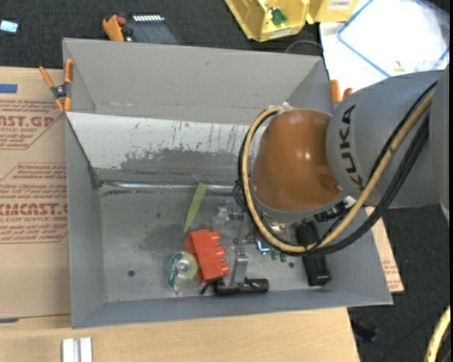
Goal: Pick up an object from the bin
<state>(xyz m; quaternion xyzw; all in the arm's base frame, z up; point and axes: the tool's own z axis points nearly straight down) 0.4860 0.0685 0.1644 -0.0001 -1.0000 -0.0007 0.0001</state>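
Note:
My gripper [238, 241] reaches down into the bin's front middle, its metal body showing just left of the arm's orange cover. Right beside it, on its left, lies a red-orange blocky thing [207, 254]. A small clear and green round thing [180, 268] rests against the block's left side. A black elongated thing [241, 285] lies along the bin's front wall, just below the gripper. A flat olive-green strip [195, 206] lies tilted on the floor behind the block.
Another black thing [317, 268] sits at the front right under the arm's cables. The arm and its orange cover hide the right part of the bin floor. Bare floor lies to the left and the sloped back wall rises behind.

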